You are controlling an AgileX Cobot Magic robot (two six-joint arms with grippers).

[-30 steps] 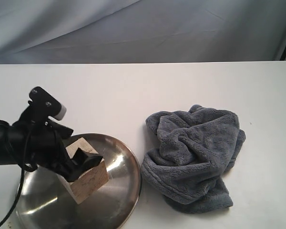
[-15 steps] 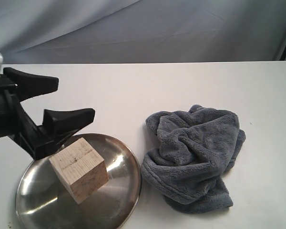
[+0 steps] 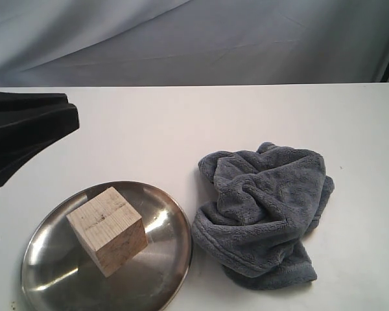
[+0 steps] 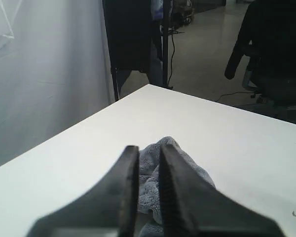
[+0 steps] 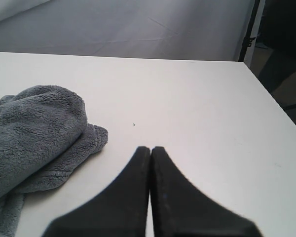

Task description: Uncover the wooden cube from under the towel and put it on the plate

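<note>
At the far left edge of the exterior view, the left gripper (image 3: 72,110) hangs in the air above the white table (image 3: 181,123), over the left side of the plate and touching nothing. Its two black fingers (image 3: 32,126) point right. In the left wrist view they are drawn almost together, with only a thin slit between them and nothing in it.

Below it, at the near left of the table, lies the plate (image 3: 172,223), round and shiny steel. The wooden cube (image 3: 107,230) rests on it, near the plate's centre, turned so that a corner faces the near edge. It is pale, with the grain showing on its top face. It is fully uncovered and apart from the gripper.

To the right of the plate, with its left edge just beside the plate's rim, sits the towel (image 3: 266,214), a dark grey plush cloth crumpled into a loose heap on the table.

The right gripper (image 5: 150,149) does not show in the exterior view. In the right wrist view its fingers are pressed together and hold nothing, above bare table beside the towel's edge.

A grey cloth backdrop (image 3: 181,39) hangs beyond the far edge of the table.
</note>
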